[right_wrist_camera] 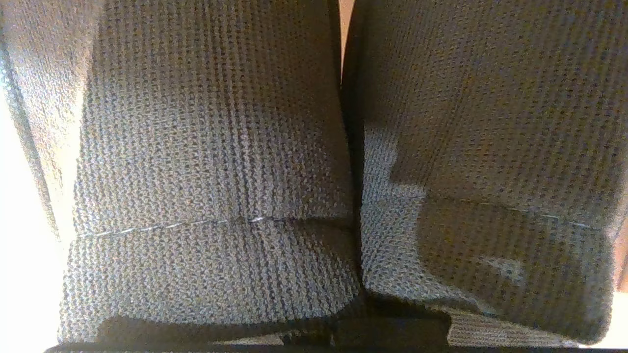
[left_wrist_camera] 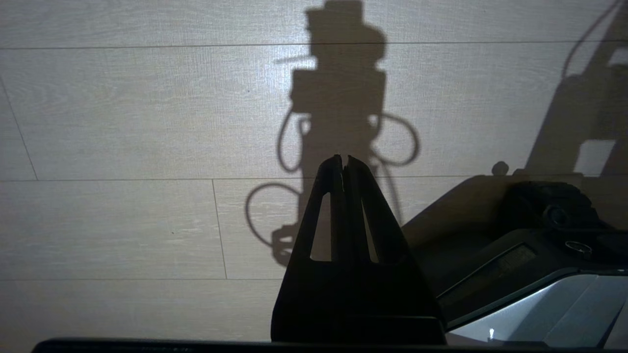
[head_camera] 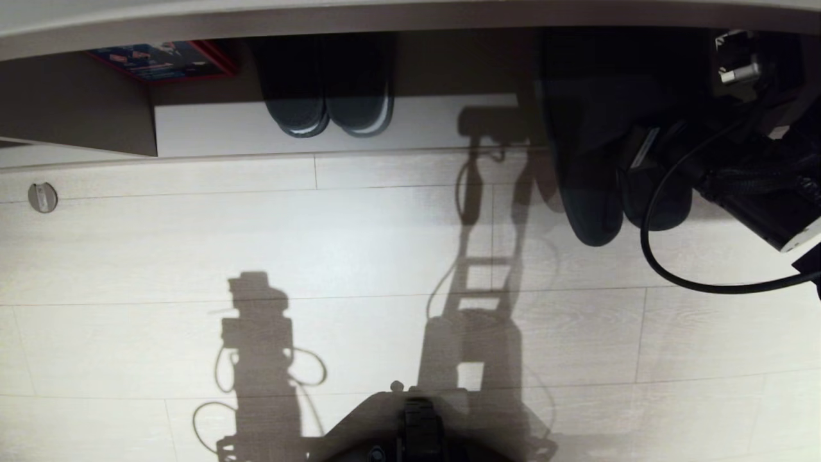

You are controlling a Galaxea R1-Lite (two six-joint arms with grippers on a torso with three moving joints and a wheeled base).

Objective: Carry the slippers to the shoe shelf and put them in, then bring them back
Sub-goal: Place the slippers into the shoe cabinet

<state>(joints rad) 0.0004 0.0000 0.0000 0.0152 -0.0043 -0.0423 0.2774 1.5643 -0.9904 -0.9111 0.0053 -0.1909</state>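
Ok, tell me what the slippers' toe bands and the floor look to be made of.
The slippers: the toe bands look like coarse knitted or woven fabric, matte dark grey; fine rows of loops and a stitched seam line show in the right wrist view. The floor: pale wood-look planks, probably laminate or vinyl; faint grain and straight plank joints, with a soft sheen.

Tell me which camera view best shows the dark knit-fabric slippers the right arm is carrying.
The right wrist view: the dark knit-fabric slippers fill it, side by side, weave and stitching clear. The head view shows them only as dark shapes at the shoe shelf opening, partly behind the arm. The left wrist view shows none.
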